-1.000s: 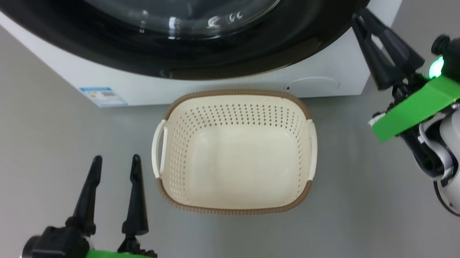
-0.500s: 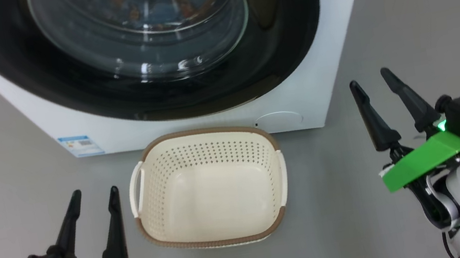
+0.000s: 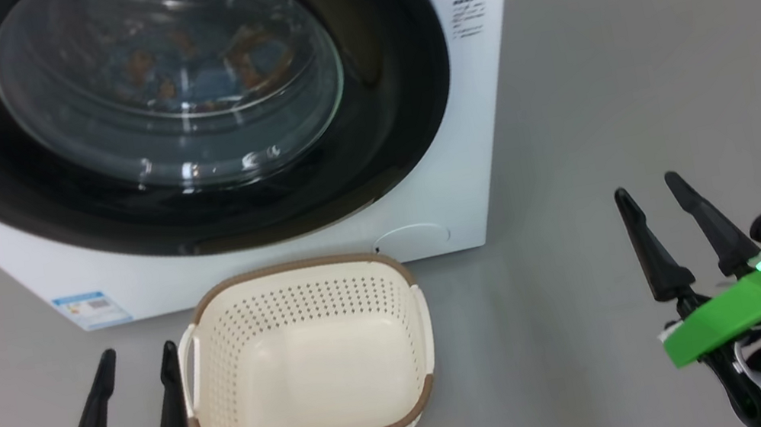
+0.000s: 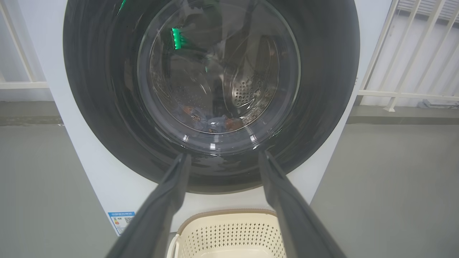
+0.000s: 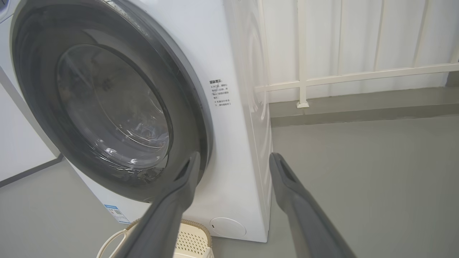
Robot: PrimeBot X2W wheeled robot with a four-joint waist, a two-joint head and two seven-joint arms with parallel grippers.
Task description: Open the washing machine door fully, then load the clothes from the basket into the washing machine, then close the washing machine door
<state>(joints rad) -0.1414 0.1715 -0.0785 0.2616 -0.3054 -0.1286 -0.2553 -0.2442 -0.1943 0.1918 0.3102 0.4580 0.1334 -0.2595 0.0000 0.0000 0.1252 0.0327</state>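
guessing the door [image 3: 174,109] latched; left gripper [image 3: 139,350] and right gripper [image 3: 645,185] both wide, empty, but the left sits just beside the basket [image 3: 297,268] and could knock it.

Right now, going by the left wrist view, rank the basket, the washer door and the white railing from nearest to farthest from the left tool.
1. basket, just beneath the left tool.
2. washer door, straight ahead.
3. white railing, farthest back, off to the sides.

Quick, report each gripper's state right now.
Left gripper: open, holding nothing.
Right gripper: open, holding nothing.
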